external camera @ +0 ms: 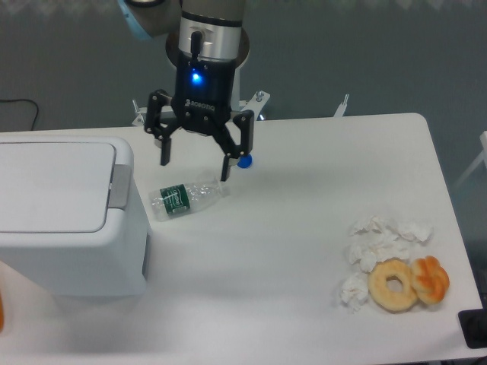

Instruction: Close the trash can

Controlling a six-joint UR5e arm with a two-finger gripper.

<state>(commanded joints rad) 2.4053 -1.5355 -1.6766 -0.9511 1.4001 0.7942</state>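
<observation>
Arm comes down from the top edge, wrist near vertical, blue light on its black body. Gripper (195, 162) hangs w/ fingers pointing down toward the table (304, 228), jaws spread wide, nothing between them. Left-hand fingertip (163, 158) as seen by the camera sits above bare tabletop; the other fingertip ends just beside the blue cap (244, 160), partly covering it.

Bin (72, 217) stands at the table's left side, well to the left of the gripper, apart from it, no contact. Lid (53, 186) lies flat on top, shut. Grey latch (120, 185) on the bin's right face, on the side toward the gripper.

Bottle (186, 197), clear plastic w/ green label, lies on its side just right of the bin, below the gripper, just beyond its fingertips in the camera's view; can't tell the height gap. Far right of the bin: crumpled tissues (380, 242), a donut (393, 284) touching them, and an orange pastry (431, 278) against the donut, near the table's right edge.
</observation>
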